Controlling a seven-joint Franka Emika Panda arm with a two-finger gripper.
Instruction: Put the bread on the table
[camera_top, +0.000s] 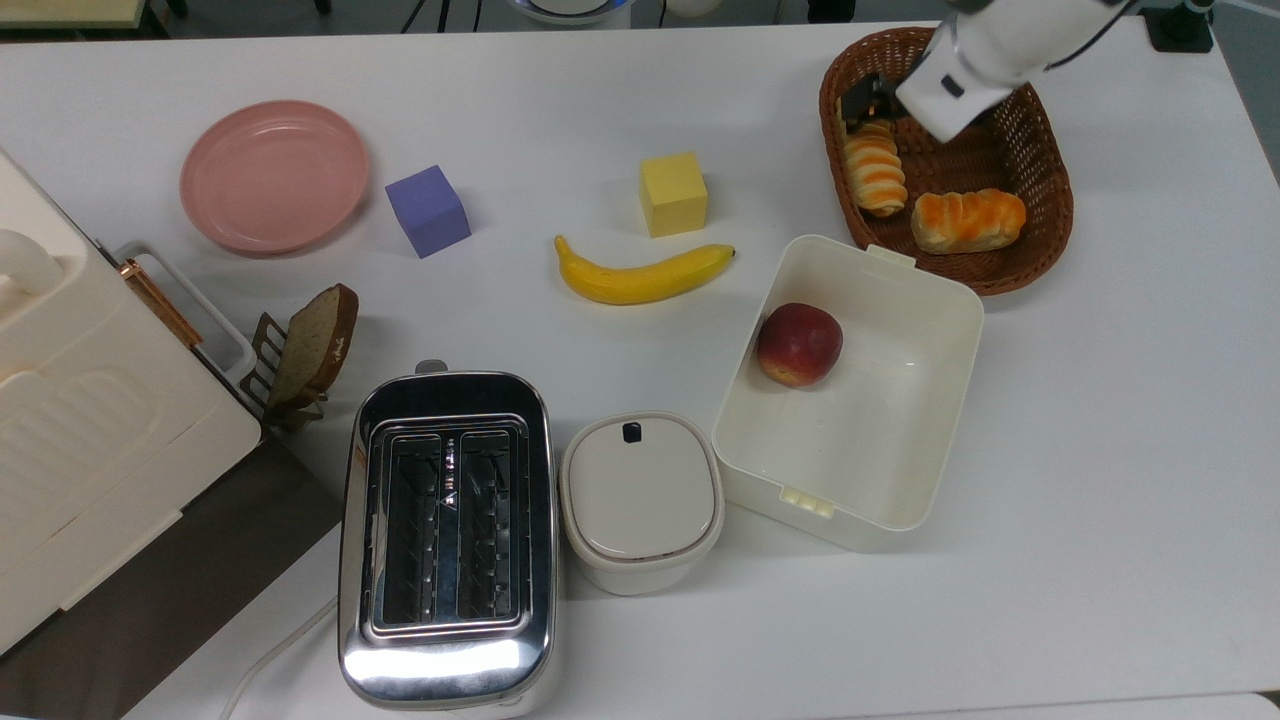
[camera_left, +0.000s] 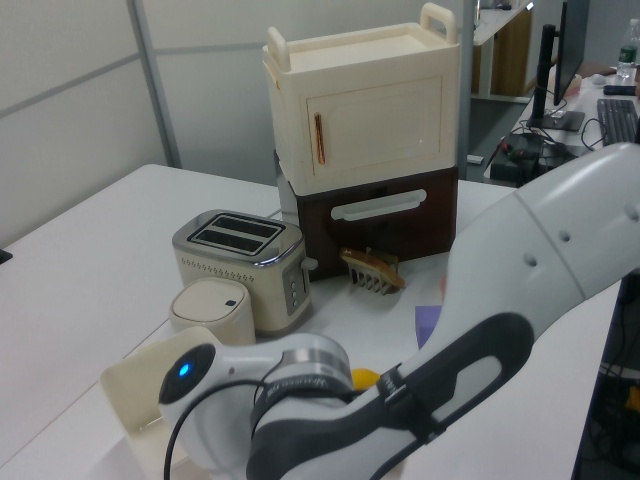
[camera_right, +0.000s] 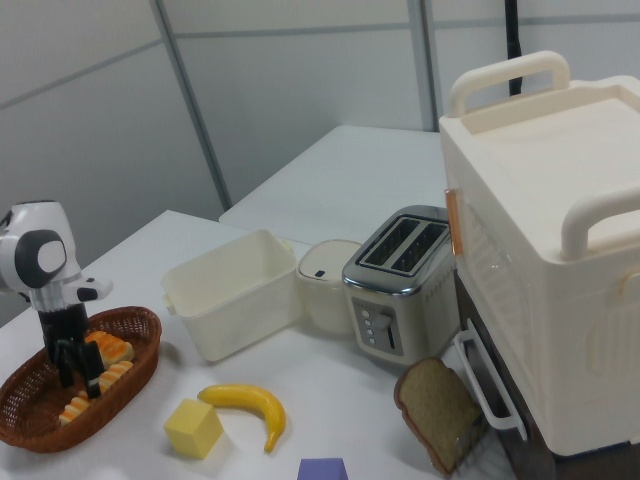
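White table (camera_top: 1100, 420) around you, bread (camera_top: 875, 170) in the wicker basket (camera_top: 1040, 240), long axis up-down in the top view; gripper (camera_right: 77, 371) fingers parted, seemingly straddling it; bare tabletop beyond the basket rim.

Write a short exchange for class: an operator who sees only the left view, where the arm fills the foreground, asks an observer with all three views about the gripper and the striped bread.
Operator: The arm's body fills my foreground. Where is the gripper?
Observer: In the right view the gripper hangs down inside the wicker basket, with its fingers apart.
Operator: And where is the bread in relation to it?
Observer: In the top view the bread lies in the basket along the wall on the top view's left, not on the table. The gripper is over the bread's upper end.
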